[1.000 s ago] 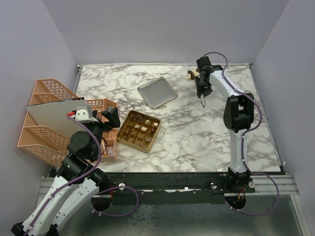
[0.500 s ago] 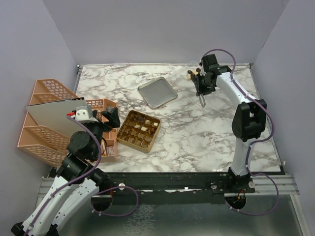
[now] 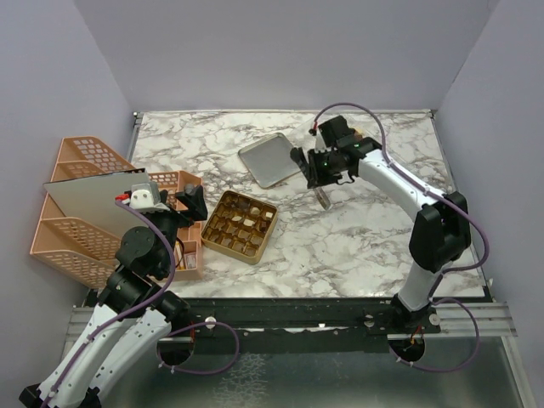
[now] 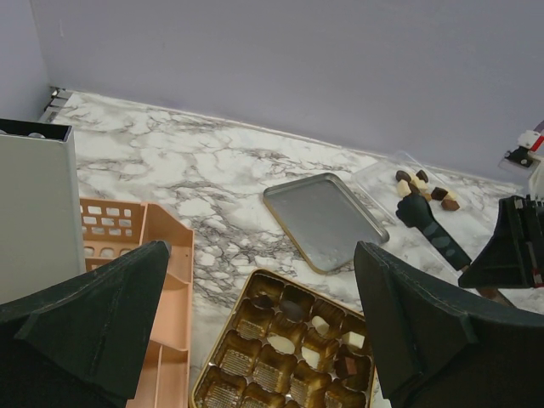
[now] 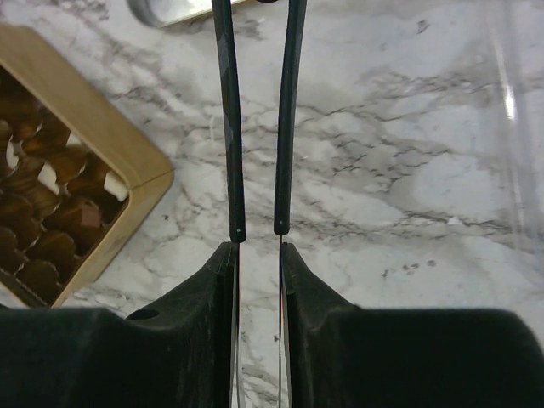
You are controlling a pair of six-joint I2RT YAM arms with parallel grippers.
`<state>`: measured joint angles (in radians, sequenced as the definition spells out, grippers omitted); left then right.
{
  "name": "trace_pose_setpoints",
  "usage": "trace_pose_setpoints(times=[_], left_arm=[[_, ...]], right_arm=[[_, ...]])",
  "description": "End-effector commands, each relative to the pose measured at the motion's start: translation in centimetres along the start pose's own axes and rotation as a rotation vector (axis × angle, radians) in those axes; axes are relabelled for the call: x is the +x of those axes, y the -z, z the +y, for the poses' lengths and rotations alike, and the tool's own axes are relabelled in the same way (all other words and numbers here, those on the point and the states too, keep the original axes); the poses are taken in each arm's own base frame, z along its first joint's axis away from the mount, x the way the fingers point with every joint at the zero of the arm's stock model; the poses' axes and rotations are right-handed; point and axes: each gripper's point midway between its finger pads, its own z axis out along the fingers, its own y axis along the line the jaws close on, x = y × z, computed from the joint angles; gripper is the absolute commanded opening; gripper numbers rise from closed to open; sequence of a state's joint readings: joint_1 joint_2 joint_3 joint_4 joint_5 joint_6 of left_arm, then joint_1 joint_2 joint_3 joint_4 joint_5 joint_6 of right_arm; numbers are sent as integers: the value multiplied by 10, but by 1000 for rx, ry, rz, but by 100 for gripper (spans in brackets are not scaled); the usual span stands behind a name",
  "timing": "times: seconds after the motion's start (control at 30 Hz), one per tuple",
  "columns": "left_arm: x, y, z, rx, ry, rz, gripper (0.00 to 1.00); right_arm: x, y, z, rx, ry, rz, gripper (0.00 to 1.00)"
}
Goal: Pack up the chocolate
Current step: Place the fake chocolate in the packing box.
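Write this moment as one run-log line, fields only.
left hand: open, by tray | right hand: shut on tongs, over table beside tray | chocolate: some in tray, some loose

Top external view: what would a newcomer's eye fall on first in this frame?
The right gripper reaches over mid-table, shut on thin dark tongs that point down just right of the golden-brown tray. That gridded tray sits front-centre, with chocolate in only a few compartments. Orange file racks stand at the left edge.
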<state>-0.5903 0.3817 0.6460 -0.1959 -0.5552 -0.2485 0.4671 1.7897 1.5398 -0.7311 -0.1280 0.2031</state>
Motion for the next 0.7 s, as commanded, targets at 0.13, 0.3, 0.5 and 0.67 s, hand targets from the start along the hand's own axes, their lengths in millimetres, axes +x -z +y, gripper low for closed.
trace_pose_setpoints(times=[0.13, 0.3, 0.5, 0.67], left_arm=[[-2, -1, 5, -23, -4, -18, 99], [-2, -2, 3, -18, -3, -14, 99], [-3, -1, 3, -16, 0, -16, 99], [-5, 1, 5, -21, 5, -25, 99]], right_arm=[[24, 12, 81, -148, 87, -22, 22], [39, 17, 122, -210, 137, -17, 22], [58, 10, 161, -269, 186, 13, 22], [70, 0, 181, -289, 221, 41, 22]])
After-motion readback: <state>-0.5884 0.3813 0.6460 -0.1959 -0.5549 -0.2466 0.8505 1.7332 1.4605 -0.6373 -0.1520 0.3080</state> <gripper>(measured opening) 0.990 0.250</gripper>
